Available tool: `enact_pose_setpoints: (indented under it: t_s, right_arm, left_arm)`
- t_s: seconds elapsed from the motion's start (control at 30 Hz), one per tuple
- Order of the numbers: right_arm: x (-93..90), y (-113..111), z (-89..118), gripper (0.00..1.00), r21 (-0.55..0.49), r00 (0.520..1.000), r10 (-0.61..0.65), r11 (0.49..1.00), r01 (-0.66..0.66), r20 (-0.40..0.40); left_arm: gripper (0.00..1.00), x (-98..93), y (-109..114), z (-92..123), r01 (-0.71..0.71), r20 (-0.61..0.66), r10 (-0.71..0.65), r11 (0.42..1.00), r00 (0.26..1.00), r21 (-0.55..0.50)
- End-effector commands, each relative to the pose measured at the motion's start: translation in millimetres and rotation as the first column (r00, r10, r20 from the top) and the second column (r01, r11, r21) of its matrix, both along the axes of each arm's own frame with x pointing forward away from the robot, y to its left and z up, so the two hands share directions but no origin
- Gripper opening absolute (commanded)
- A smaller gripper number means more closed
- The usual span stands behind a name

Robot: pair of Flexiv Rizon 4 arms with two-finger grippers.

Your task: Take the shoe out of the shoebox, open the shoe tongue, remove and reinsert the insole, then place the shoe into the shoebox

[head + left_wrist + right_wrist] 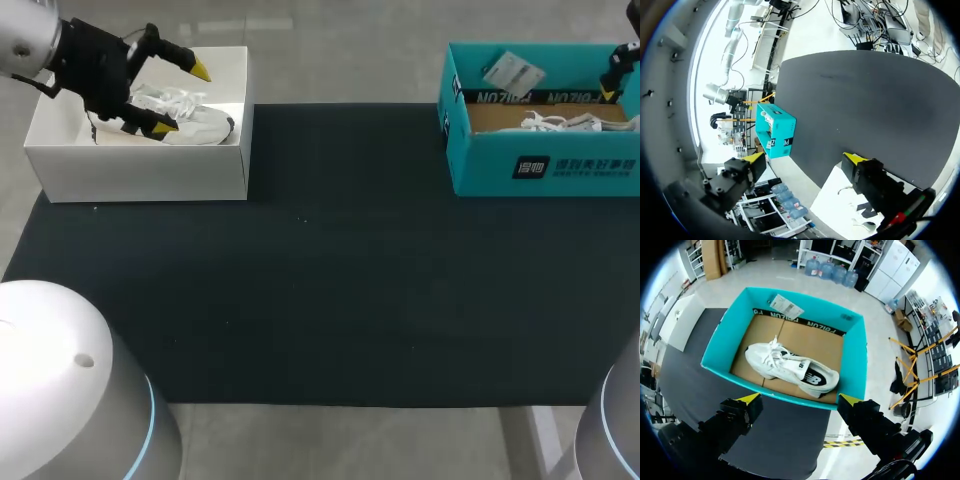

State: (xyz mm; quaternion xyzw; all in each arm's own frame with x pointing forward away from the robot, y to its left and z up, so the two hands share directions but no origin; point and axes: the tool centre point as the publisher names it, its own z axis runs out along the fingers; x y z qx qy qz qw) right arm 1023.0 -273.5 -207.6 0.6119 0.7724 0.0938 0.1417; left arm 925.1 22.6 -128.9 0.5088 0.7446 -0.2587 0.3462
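Dark table mat [330,300], white shoe [790,367] in teal shoebox [720,347], ahead of right gripper [800,399]

Shoebox [480,165]: teal outside, brown card floor, black band with pale lettering.
Shoe [790,367] inside it: white, black insole.
Bench mat [320,280]: black.
Second box [140,172]: white.

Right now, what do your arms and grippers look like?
My left arm and right arm: smooth, rounded, silver-grey shells, each with a thin blue ring. My left gripper and right gripper: black, blocky, two fingers each with yellow wedge-shaped tips.
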Motion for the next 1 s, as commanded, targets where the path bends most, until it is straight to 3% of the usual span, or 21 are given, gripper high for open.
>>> enact_pose_setpoints:
  t_s: [0.03,0.17,0.23,0.3,0.53,0.73,0.83,0.9,1.0]
  right_arm:
    - [-0.4,0,0,1.0,0.0,1.0,0.0,1.0,0.0,0.0]
    - [-0.4,0,0,1.0,0.0,1.0,0.0,1.0,0.0,0.0]
    - [-0.4,0,0,1.0,0.0,1.0,0.0,1.0,0.0,0.0]
    - [-0.4,0,0,1.0,0.0,1.0,0.0,1.0,0.0,0.0]
    - [-0.4,0,0,1.0,0.0,1.0,0.0,1.0,0.0,0.0]
    - [-0.4,0,0,1.0,0.0,1.0,0.0,1.0,0.0,0.0]
    - [-0.4,0,0,1.0,0.0,1.0,0.0,1.0,0.0,0.0]
    - [-0.4,0,0,1.0,0.0,1.0,0.0,1.0,0.0,0.0]
    - [-0.4,0,0,1.0,0.0,1.0,0.0,1.0,0.0,0.0]
  left_arm:
    - [1.0,38.3,6,9,-0.261,-0.194,0.261,0.965,0.945,0.027]
    - [1.0,73.7,23,5,-0.496,-0.236,0.499,0.865,0.834,0.079]
    - [1.0,85.3,31,4,-0.55,-0.285,0.553,0.829,0.783,0.096]
    - [1.0,98.3,38,-3,-0.618,-0.254,0.628,0.776,0.736,0.127]
    - [1.0,142.4,63,-26,-0.807,-0.281,0.825,0.552,0.491,0.211]
    - [1.0,164.6,82,-36,-0.917,-0.321,0.915,0.326,0.244,0.23]
    - [1.0,166.6,86,-37,-0.944,-0.335,0.93,0.235,0.15,0.23]
    - [1.0,165.2,87,-34,-0.957,-0.342,0.926,0.231,0.161,0.174]
    - [1.0,165.2,87,-34,-0.957,-0.342,0.926,0.231,0.161,0.174]
